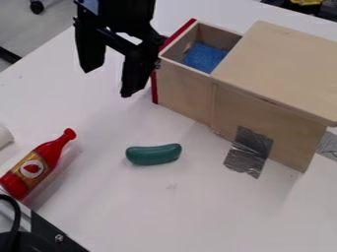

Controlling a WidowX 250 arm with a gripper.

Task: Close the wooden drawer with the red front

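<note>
My gripper [109, 81] hangs at the upper left, open, its two black fingers spread with nothing between them. Just right of it, the wooden box's drawer [185, 88] is pulled out, with its red front edge beside the right finger. Inside the drawer lies a blue block [205, 57]. A dark green, curved toy vegetable [153, 154] lies on the white table, below and apart from the gripper. At the left, a red bottle [39, 165] with a tan label lies on its side.
The wooden box [280, 74] takes up the upper right, with silver tape [250, 150] fixing its side to the table [178, 216]. A black and grey device [49, 234] stands at the lower left corner.
</note>
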